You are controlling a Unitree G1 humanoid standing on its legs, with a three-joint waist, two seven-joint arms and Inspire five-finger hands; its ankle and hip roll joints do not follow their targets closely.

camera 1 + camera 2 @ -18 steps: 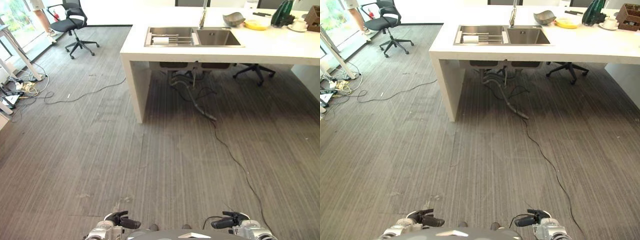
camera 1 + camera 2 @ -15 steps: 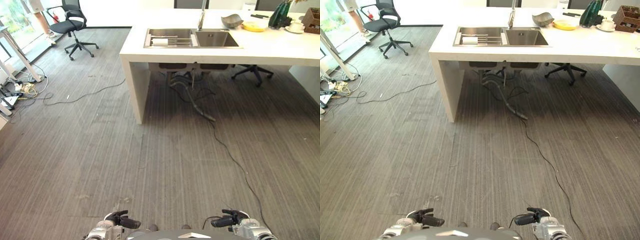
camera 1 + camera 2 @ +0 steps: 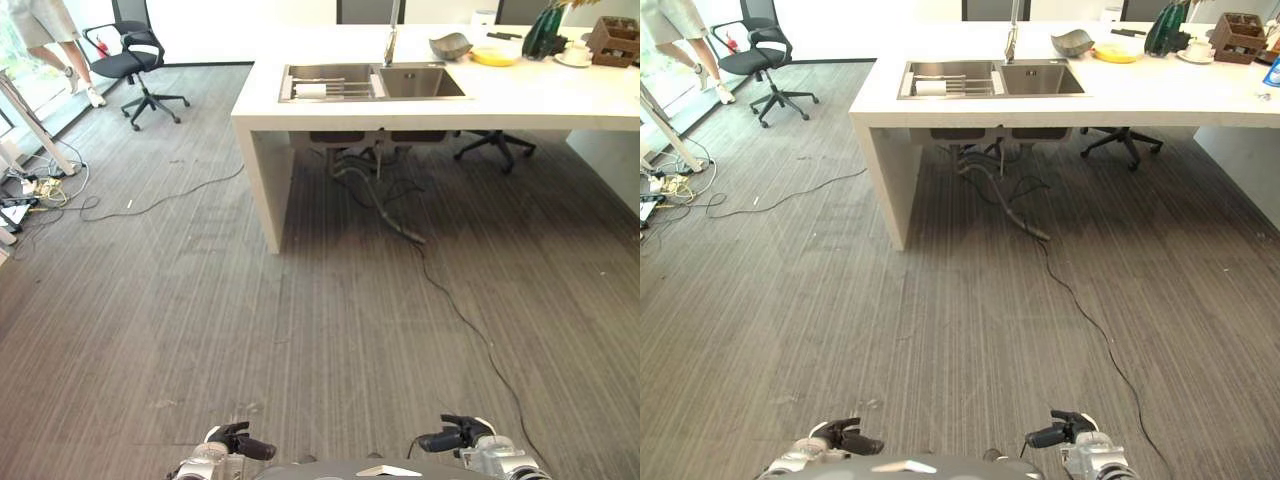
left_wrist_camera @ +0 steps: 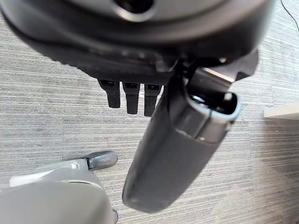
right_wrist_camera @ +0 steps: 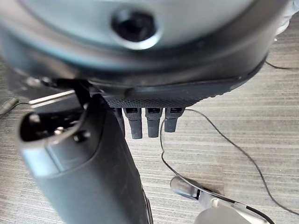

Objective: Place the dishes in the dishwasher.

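The dishes, a grey bowl [image 3: 450, 45] and a yellow plate [image 3: 494, 55], sit on the far end of the white counter [image 3: 420, 105], just beyond the sink [image 3: 375, 82] and its faucet [image 3: 392, 35], well away from me across open carpet. A cup on a saucer [image 3: 1199, 50] stands further along. I'd say they wait there because I haven't reached them yet, and I can't pick out a dishwasher from here.

My left hand [image 3: 240, 443] and right hand [image 3: 455, 438] hang low by my sides, empty, fingers straight and relaxed, nothing to carry on the approach.

Against half a second ago, my view has swung: the counter sits a touch further left and more of its right end shows. By the office chair [image 3: 130, 60], a person's legs [image 3: 45, 45] have stepped further into view.
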